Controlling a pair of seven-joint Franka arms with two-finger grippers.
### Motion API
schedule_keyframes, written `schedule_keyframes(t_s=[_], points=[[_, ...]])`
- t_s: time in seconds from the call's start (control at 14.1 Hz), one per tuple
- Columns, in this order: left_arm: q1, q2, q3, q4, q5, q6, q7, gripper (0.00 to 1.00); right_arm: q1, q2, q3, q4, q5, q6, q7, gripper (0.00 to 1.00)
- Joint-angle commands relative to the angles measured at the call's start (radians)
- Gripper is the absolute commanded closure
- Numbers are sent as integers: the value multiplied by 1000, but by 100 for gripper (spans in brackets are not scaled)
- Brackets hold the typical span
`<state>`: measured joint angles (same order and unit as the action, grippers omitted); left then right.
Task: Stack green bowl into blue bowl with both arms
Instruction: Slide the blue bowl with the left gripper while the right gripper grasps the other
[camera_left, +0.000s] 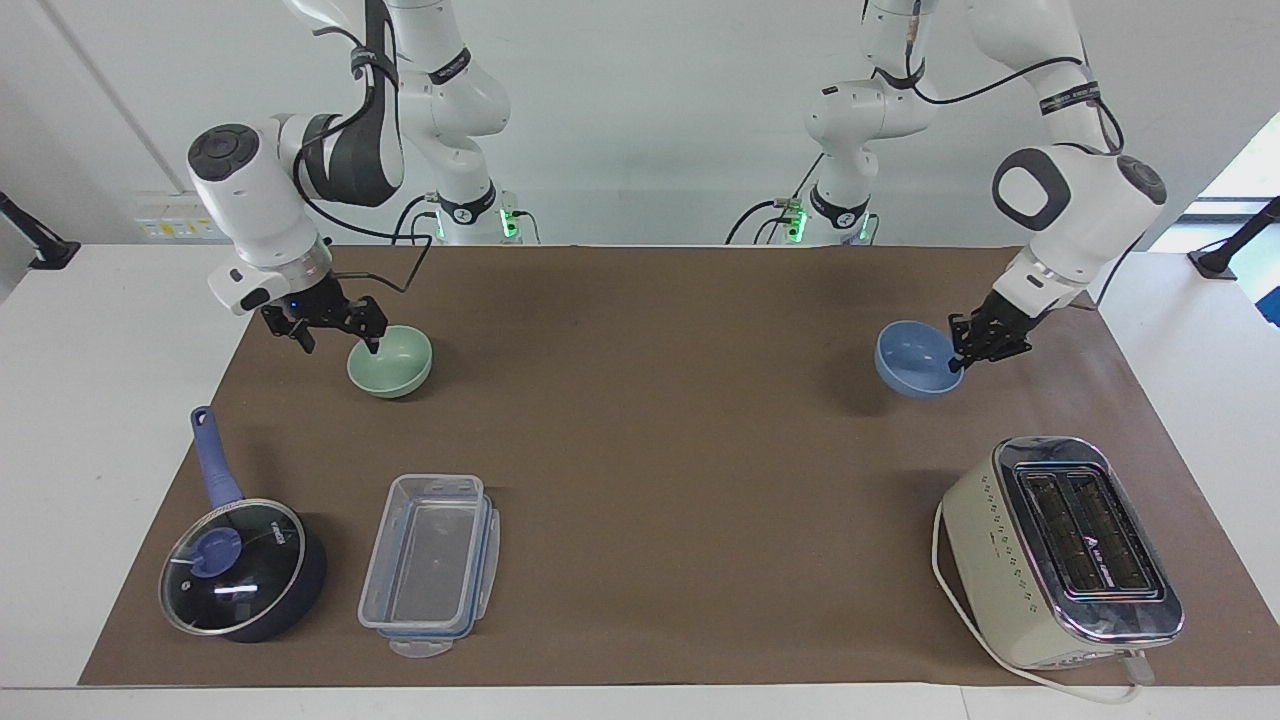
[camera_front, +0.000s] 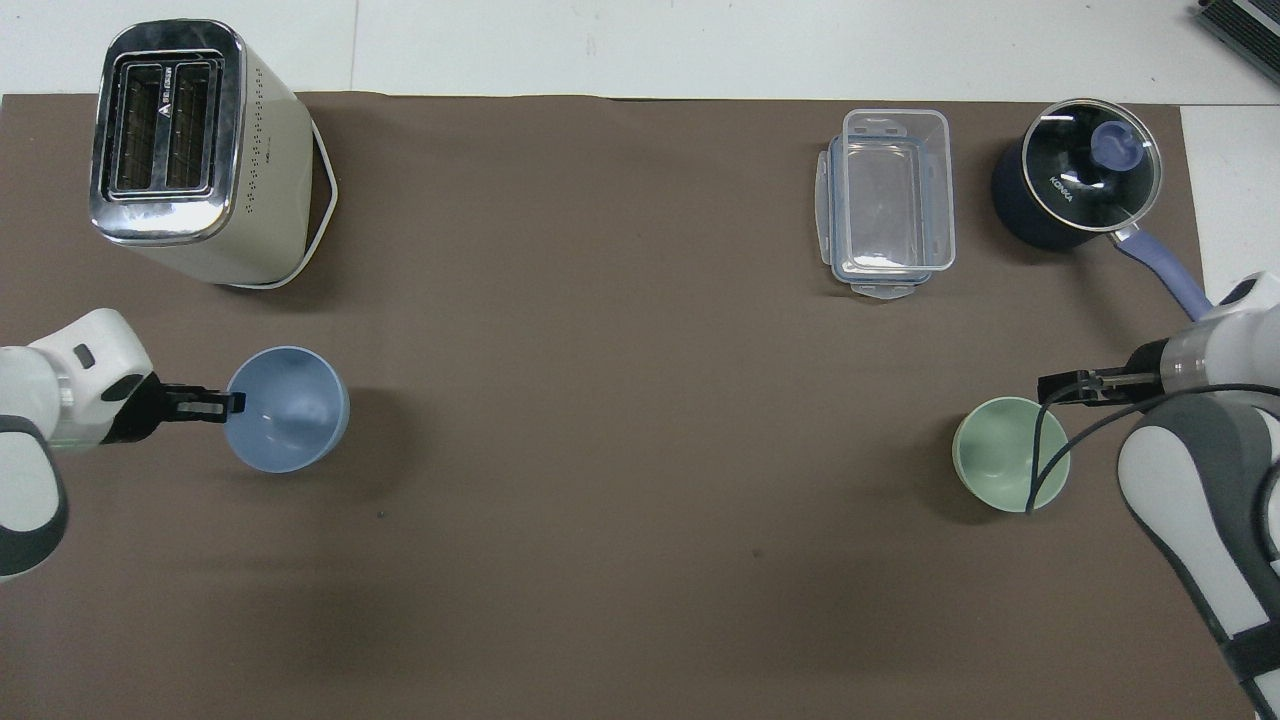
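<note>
The green bowl (camera_left: 392, 363) stands on the brown mat toward the right arm's end; it also shows in the overhead view (camera_front: 1008, 455). My right gripper (camera_left: 338, 340) is open and still well above the bowl, its fingers not yet at the rim; it also shows in the overhead view (camera_front: 1048, 388). My left gripper (camera_left: 972, 350) is shut on the rim of the blue bowl (camera_left: 912, 360) and holds it a little above the mat, upright. Both show in the overhead view, the left gripper (camera_front: 222, 403) beside the blue bowl (camera_front: 290, 410).
A cream toaster (camera_left: 1060, 550) stands farther from the robots at the left arm's end. A clear plastic container (camera_left: 430, 560) and a dark blue lidded saucepan (camera_left: 240, 570) lie farther out at the right arm's end. The brown mat (camera_left: 650, 450) covers the table.
</note>
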<state>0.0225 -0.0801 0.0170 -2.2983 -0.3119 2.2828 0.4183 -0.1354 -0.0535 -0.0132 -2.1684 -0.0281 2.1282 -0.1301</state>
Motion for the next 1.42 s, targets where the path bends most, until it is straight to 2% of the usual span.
schedule_keyframes(t_s=[0.0,0.28,0.57,0.64,0.71,0.78,0.92,1.35], points=[[-146,-32,12,-72,-6,127,-152,100,-24,-23,4,-88,16,68,-42,0],[-353,0,12,-81,37,248,-416,100,-62,9,4,-194,88,208,-86,0],[-531,71,8,-24,272,262,-833,100,-85,26,2,-225,89,228,-137,0],[-571,80,6,-14,287,261,-902,100,-86,26,2,-225,91,228,-140,7],[-602,104,5,5,289,257,-933,100,-89,27,4,-225,89,228,-143,22],[-618,117,1,17,289,251,-944,100,-92,32,2,-225,89,228,-144,44],[-653,143,0,19,287,253,-963,100,-92,34,4,-226,91,226,-134,100],[-679,144,-3,13,280,257,-980,100,-95,40,4,-179,89,190,-173,100]])
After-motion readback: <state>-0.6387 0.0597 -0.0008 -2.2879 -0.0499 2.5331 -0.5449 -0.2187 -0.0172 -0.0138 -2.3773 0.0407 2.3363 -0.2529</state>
